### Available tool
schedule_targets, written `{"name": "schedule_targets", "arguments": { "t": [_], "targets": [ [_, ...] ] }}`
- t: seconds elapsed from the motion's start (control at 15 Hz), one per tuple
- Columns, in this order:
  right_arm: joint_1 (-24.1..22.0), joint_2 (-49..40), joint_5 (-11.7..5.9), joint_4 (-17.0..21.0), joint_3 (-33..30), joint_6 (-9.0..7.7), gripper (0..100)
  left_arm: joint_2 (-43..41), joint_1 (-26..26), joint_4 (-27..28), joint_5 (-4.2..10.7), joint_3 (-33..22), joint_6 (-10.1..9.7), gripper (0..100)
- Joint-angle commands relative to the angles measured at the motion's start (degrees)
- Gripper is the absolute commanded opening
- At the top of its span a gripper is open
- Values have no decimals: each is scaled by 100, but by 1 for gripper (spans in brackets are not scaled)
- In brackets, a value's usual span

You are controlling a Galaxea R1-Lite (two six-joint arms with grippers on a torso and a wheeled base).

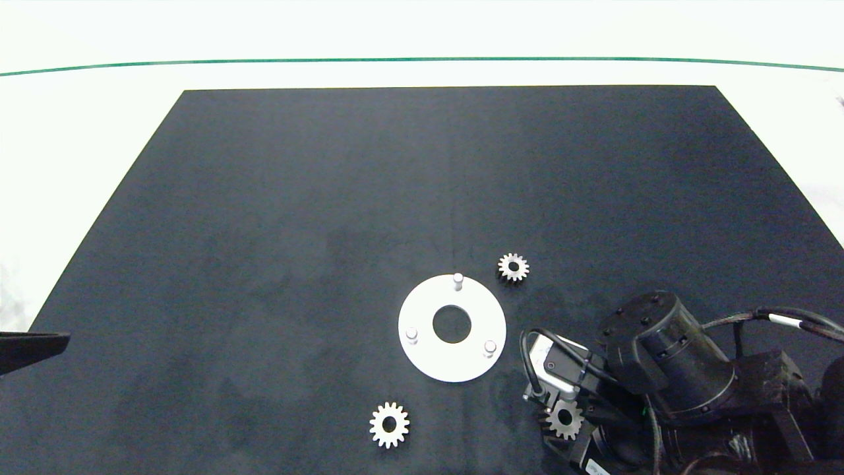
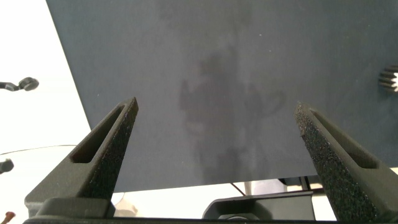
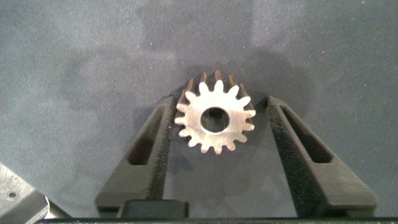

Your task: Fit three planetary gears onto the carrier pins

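A white disc [image 1: 422,353] lies on the black mat with three bare carrier pins [image 1: 457,282] standing in a triangle around its centre hole. Three planetary gears lie flat on the mat. One gear [image 1: 513,267] is just beyond the disc to its right, and another [image 1: 389,425] is in front of the disc. The third gear [image 3: 215,120] sits between the fingers of my right gripper [image 3: 221,102], which is open around it; one pad is close against its teeth and the other stands clear. In the head view this gear [image 1: 565,418] shows beside the right wrist [image 1: 666,369]. My left gripper [image 2: 216,106] is open and holds nothing, high over the mat's left part.
The black mat [image 1: 264,231] covers most of the white table, with wide bare room to the left and behind the disc. A tip of the left arm [image 1: 33,346] pokes in at the left edge. A gear's teeth [image 2: 390,78] show at the left wrist view's edge.
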Motion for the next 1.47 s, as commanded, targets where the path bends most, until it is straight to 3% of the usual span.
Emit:
{"name": "schedule_targets", "arguments": {
  "t": [0.07, 1.0, 1.27, 1.47],
  "targets": [
    [15, 35, -11, -48, 1, -13, 51, -22, -33, 38, 5, 0, 4, 100],
    [85, -431, -134, -119, -8, -48, 24, -92, -42, 65, 5, 35, 13, 100],
    [94, -589, -125, -40, -535, -153, 16, -92, -112, 65, 5, 44, 4, 100],
    [112, -361, -125, 154, -1054, -162, 16, -92, -112, 65, 5, 44, 4, 100]
  ]
}}
